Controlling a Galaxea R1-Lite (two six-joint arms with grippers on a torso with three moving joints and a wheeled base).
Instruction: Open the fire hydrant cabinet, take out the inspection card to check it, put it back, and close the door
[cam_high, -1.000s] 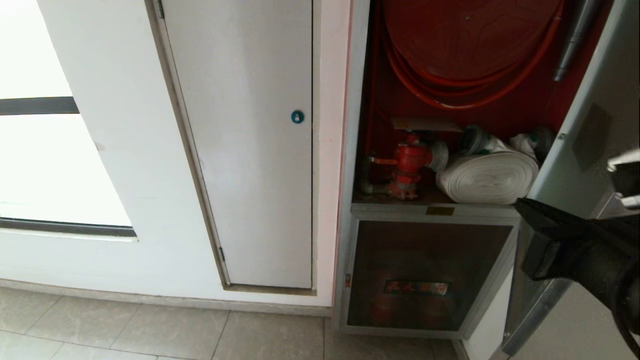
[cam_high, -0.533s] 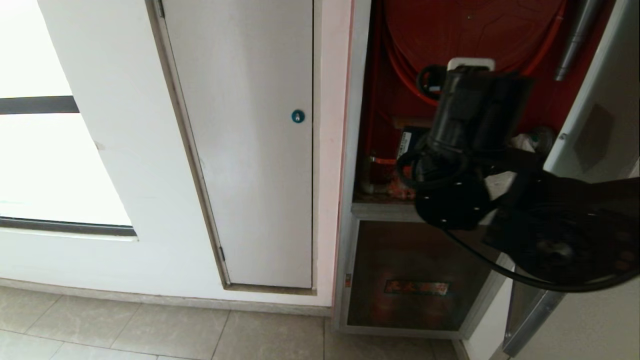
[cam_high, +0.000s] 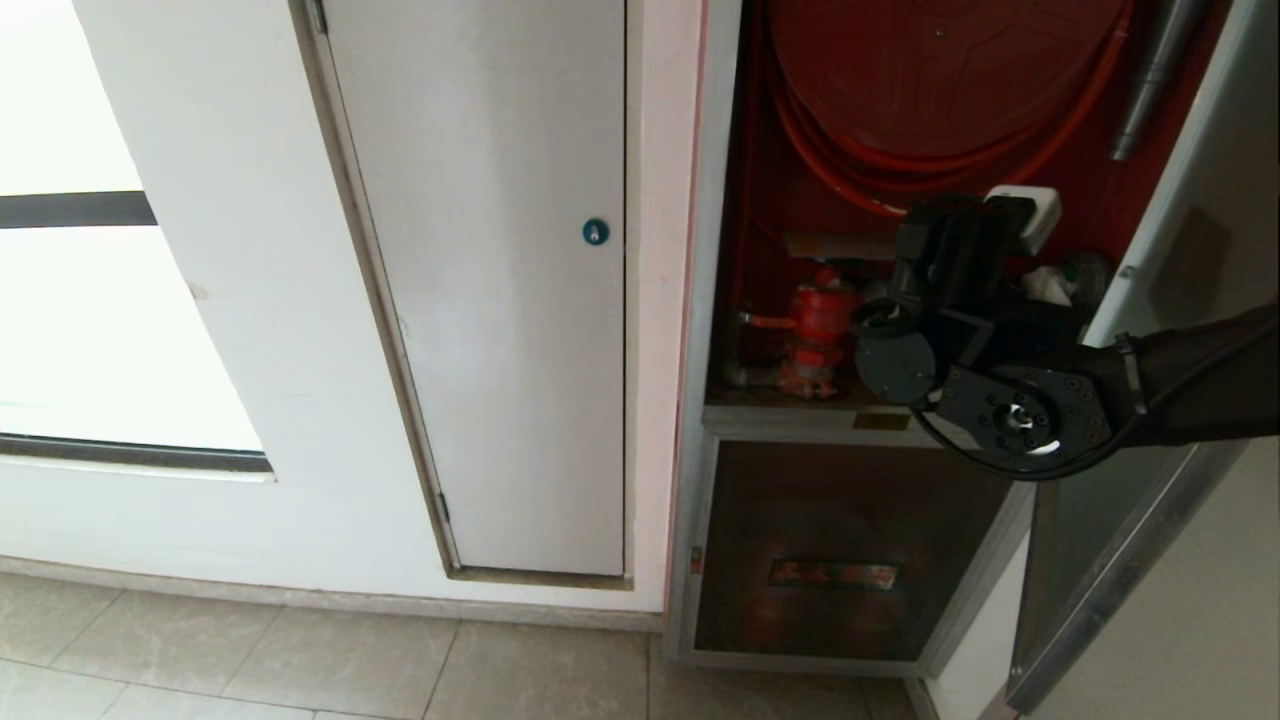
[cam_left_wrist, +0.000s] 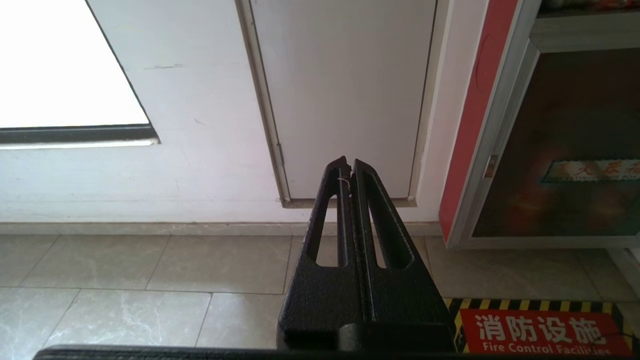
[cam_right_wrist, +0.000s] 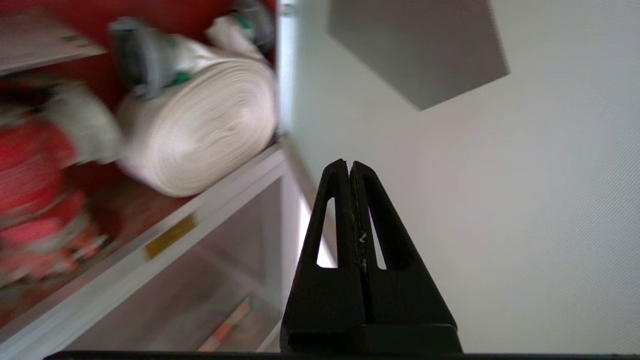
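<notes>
Tall silver aluminium-framed fire hydrant cabinet (cam_high: 700, 330) with red interior occupies the right half of the head frame; its large aluminium-framed glass door (cam_high: 1180, 300) stands swung open along the right edge, pale inner face toward the camera, with a grey hexagonal patch (cam_right_wrist: 417, 50) showing through the pane. Inside, upper compartment: coiled red hose reel (cam_high: 930, 90) at top, red hydrant valve (cam_high: 815, 330) at lower left, rolled white fire hose (cam_right_wrist: 200, 135) lying on the shelf just beside the valve. Below the shelf, a smaller dark tinted glass panel (cam_high: 850, 550) with an orange label, closed. Right hand (cam_right_wrist: 348, 167) clenched, fingers pressed together, grasping nothing; in the head frame its black arm (cam_high: 1000, 400) reaches in from the right edge, in front of the shelf. In the wrist view its tip lies against the door's inner face, contact not determinable. Left hand (cam_left_wrist: 348, 165) clenched, empty, low over the grey floor tiles (cam_left_wrist: 150, 270), facing the plain white door (cam_high: 500, 280) with blue round lock at centre left. Inspection card: cannot locate in any view.
</notes>
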